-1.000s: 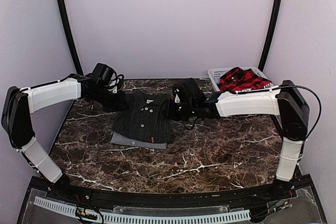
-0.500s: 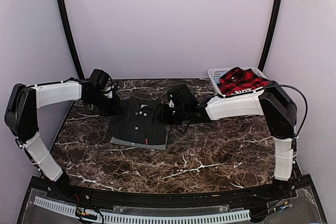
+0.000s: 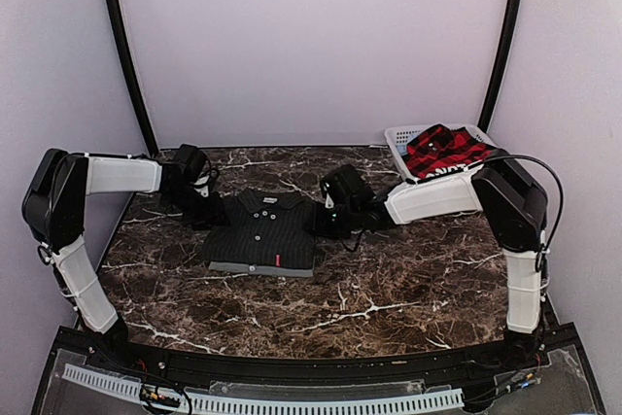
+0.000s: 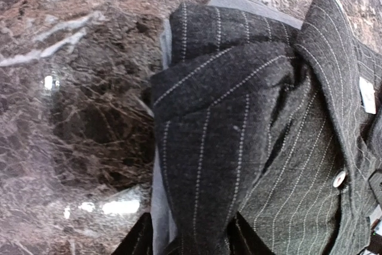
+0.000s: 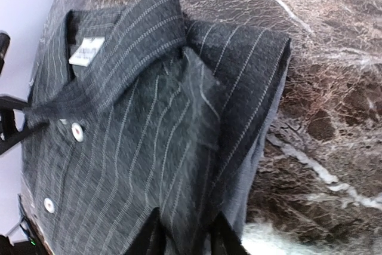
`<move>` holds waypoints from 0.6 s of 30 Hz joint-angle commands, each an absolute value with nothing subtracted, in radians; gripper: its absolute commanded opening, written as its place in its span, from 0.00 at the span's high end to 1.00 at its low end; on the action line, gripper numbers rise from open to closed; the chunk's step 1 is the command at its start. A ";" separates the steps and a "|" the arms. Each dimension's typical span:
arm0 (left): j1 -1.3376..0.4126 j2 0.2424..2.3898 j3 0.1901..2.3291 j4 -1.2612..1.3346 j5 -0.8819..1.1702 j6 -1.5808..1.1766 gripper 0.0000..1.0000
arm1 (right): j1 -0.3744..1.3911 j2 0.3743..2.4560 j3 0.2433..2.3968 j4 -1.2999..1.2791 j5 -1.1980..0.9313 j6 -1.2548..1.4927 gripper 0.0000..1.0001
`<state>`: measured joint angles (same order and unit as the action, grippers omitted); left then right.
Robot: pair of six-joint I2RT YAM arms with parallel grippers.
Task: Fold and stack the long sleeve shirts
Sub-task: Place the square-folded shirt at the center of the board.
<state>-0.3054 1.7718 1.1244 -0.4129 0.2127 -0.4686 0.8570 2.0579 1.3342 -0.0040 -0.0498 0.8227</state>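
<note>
Pinstriped shirt (image 3: 264, 228) now flat on grey shirt (image 3: 255, 268), left and right jaws spread; basket (image 3: 397, 139) apart

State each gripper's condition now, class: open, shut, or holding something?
Left gripper: fingers straddle a fold of the pinstriped shirt; grip cannot be told.
Right gripper: likewise astride that shirt; cannot be told.

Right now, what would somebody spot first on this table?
A folded black pinstriped shirt lies in the middle of the marble table on top of a grey shirt, with the left gripper and right gripper at its two shoulders. At the far right corner, a red plaid shirt lies in a white basket.
</note>
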 commanded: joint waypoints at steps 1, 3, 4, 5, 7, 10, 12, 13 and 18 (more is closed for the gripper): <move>-0.289 1.732 1.141 -0.449 0.124 -0.456 0.56 | 0.844 1.982 1.321 -0.090 -0.014 0.755 0.69; -0.288 1.720 1.158 -0.467 0.108 -0.450 0.52 | 0.844 1.948 1.304 -0.101 -0.004 0.743 0.60; -0.288 1.709 1.169 -0.473 0.101 -0.448 0.50 | 0.844 1.930 1.297 -0.105 0.008 0.739 0.57; -0.288 1.702 1.173 -0.485 0.087 -0.444 0.49 | 0.843 1.917 1.294 -0.113 0.024 0.733 0.56; -0.288 1.676 1.186 -0.497 0.064 -0.438 0.44 | 0.842 1.894 1.300 -0.143 0.042 0.718 0.55; -0.298 1.616 1.191 -0.503 0.059 -0.435 0.40 | 0.842 1.855 1.289 -0.163 0.069 0.706 0.55; -0.318 1.579 1.195 -0.506 0.041 -0.432 0.35 | 0.841 1.825 1.279 -0.171 0.084 0.693 0.54; -0.324 1.569 1.198 -0.518 0.039 -0.433 0.33 | 0.840 1.811 1.276 -0.178 0.092 0.686 0.54; -0.441 1.503 1.206 -0.501 0.072 -0.455 0.28 | 0.832 1.741 1.262 -0.216 0.140 0.654 0.49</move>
<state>-0.3485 1.5711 1.1797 -0.4831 0.0578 -0.4480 0.8471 1.8053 1.2812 -0.1791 0.0765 0.6971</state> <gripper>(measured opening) 0.710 0.484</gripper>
